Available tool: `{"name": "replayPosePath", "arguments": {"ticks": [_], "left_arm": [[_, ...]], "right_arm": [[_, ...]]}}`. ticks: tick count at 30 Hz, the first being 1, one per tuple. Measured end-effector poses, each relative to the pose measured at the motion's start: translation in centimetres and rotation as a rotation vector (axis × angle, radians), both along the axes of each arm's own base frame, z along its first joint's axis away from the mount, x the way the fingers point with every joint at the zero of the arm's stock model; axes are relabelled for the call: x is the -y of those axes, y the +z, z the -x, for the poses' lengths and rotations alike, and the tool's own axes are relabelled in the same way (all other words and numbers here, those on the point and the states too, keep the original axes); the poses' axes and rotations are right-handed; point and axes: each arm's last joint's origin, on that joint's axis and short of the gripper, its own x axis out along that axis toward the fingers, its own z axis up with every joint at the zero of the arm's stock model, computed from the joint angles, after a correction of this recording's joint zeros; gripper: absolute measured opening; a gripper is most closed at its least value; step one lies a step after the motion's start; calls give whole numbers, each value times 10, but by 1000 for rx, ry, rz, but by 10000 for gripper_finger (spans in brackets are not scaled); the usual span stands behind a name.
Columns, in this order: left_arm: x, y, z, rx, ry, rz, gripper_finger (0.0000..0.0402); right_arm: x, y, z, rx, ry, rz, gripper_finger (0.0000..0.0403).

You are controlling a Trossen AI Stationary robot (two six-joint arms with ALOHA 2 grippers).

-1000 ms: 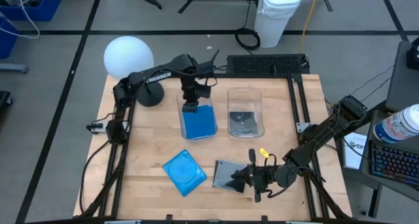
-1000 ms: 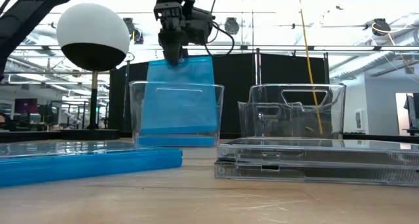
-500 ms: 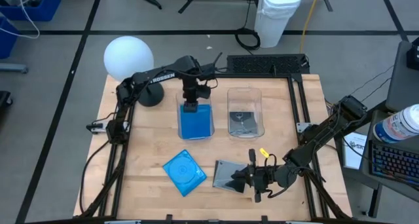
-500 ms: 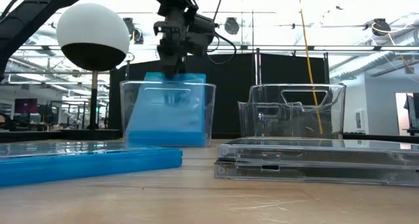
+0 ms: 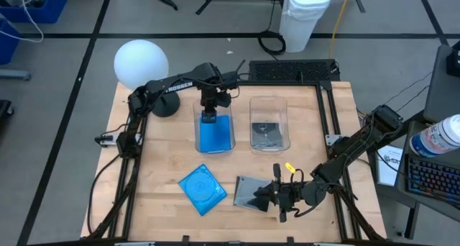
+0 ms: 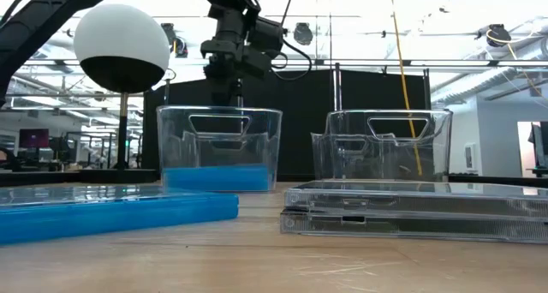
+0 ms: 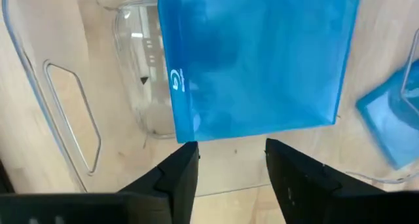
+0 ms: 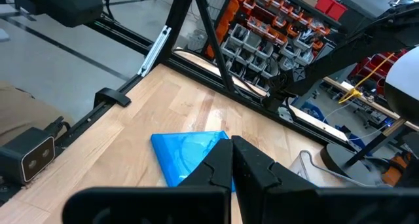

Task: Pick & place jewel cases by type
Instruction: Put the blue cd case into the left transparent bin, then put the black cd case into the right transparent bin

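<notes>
My left gripper [image 7: 230, 149] hangs open over the left clear tub [image 5: 197, 131], fingers pointing down, clear of its rim [image 6: 218, 113]. A blue jewel case [image 7: 255, 60] lies flat on that tub's bottom [image 6: 218, 176]. The right tub [image 5: 253, 124] holds a grey see-through case [image 5: 267, 134]. A second blue case [image 5: 203, 188] lies flat on the table near the front edge. Beside it two grey cases [image 6: 411, 209] lie stacked. My right gripper [image 5: 262, 197] is shut and hovers above their right side, pointing toward the table's left; it also shows in its wrist view [image 8: 232, 160].
A white globe lamp [image 5: 141, 62] stands at the far left corner. Black frame rails [image 5: 332, 124] run along the table's left and right sides. Bare wood lies between the tubs and the cases at the front.
My left gripper has tipped to point straight down, opened and let go of the blue case. The case, which stood upright in the left tub, has dropped and now lies flat on the tub's bottom. The tub has slid slightly toward the table's left.
</notes>
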Motion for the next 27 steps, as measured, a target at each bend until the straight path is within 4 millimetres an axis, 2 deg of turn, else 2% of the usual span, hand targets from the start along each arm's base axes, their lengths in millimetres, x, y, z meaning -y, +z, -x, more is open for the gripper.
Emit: {"name": "replayPosePath", "arguments": {"ticks": [5,8,11,13,16,18,20,22,24,27], "left_arm": [[11,2,-3,-25,-55,-57,199],[22,17,1,8,-94,-92,201],[42,52,15,103,-154,-130,183],[61,84,33,195,-203,-167,152],[89,133,74,357,-213,-217,85],[102,160,102,480,-149,-199,36],[111,182,125,626,-34,-157,11],[121,190,145,701,37,-110,10],[133,188,159,744,51,-79,6],[151,166,173,769,25,-33,5]], "right_arm": [[0,0,0,0,0,0,0],[0,0,0,0,0,0,0],[0,0,0,-4,-1,-4,0],[0,-1,0,-11,-2,-3,0],[0,-1,0,-8,-3,-10,0],[0,-1,0,-8,-3,-12,0],[0,-1,0,-7,-5,-12,0],[2,-1,-2,-7,-13,-13,0],[5,-1,-4,-8,-27,-21,0],[9,-1,-6,-12,-47,-40,0]]}}
